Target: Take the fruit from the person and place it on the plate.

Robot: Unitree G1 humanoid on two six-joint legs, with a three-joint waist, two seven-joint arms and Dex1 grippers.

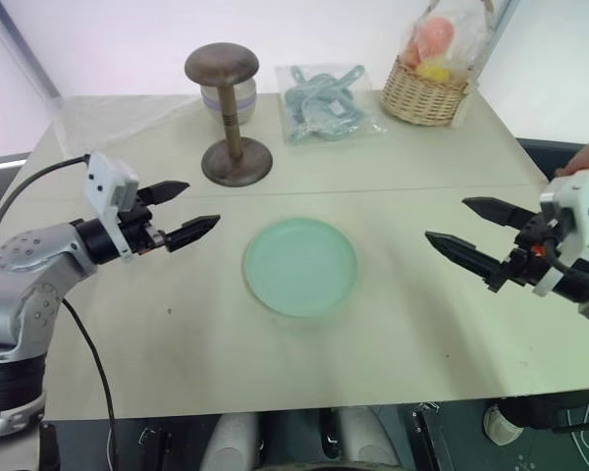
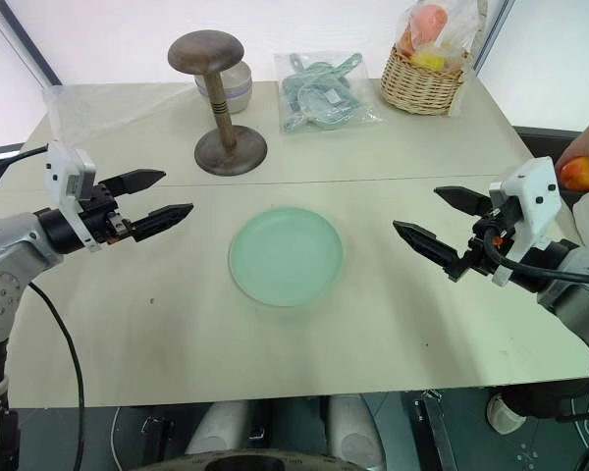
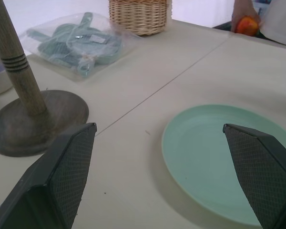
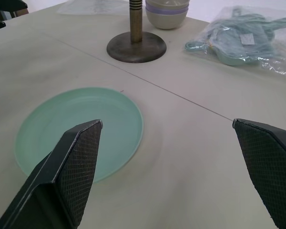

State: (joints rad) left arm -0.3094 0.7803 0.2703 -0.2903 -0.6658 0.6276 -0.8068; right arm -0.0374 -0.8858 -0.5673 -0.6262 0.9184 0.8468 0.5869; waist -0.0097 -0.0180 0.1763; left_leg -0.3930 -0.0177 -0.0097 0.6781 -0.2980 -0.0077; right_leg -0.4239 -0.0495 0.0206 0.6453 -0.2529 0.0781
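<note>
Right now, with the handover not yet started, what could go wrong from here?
The fruit sits in the person's hand behind the right gripper, whose open jaws point toward the plate; turning to it could bump the hand. A glossy round fruit may slip from the narrow jaws. Dropped on the shallow plate, it could roll off.
</note>
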